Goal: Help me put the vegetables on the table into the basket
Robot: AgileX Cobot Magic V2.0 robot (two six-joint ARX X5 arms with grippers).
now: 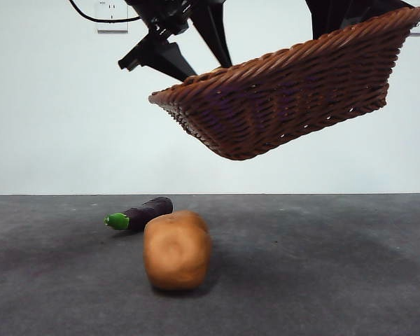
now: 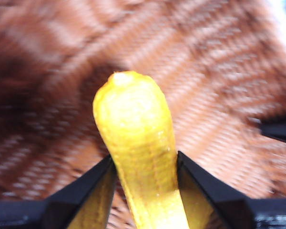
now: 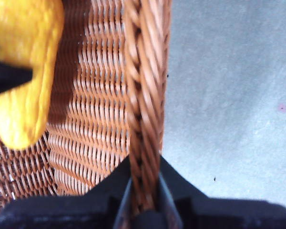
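My right gripper point(image 3: 145, 191) is shut on the braided rim of the brown wicker basket point(image 3: 145, 95) and holds it tilted high above the table point(image 1: 322, 266); the basket point(image 1: 287, 98) fills the upper right of the front view. My left gripper point(image 2: 145, 167) is shut on the yellow corn cob point(image 2: 136, 138) and holds it over the basket's woven inside point(image 2: 219, 71). The corn point(image 3: 24, 71) also shows in the right wrist view; in the front view it is hidden. The purple eggplant point(image 1: 143, 212) and the orange-brown potato point(image 1: 176, 250) lie on the table, below the basket's low end.
The left arm point(image 1: 175, 42) comes down dark from the top, over the basket's low end; the right arm point(image 1: 343, 21) shows behind the high end. A pale wall stands behind the table.
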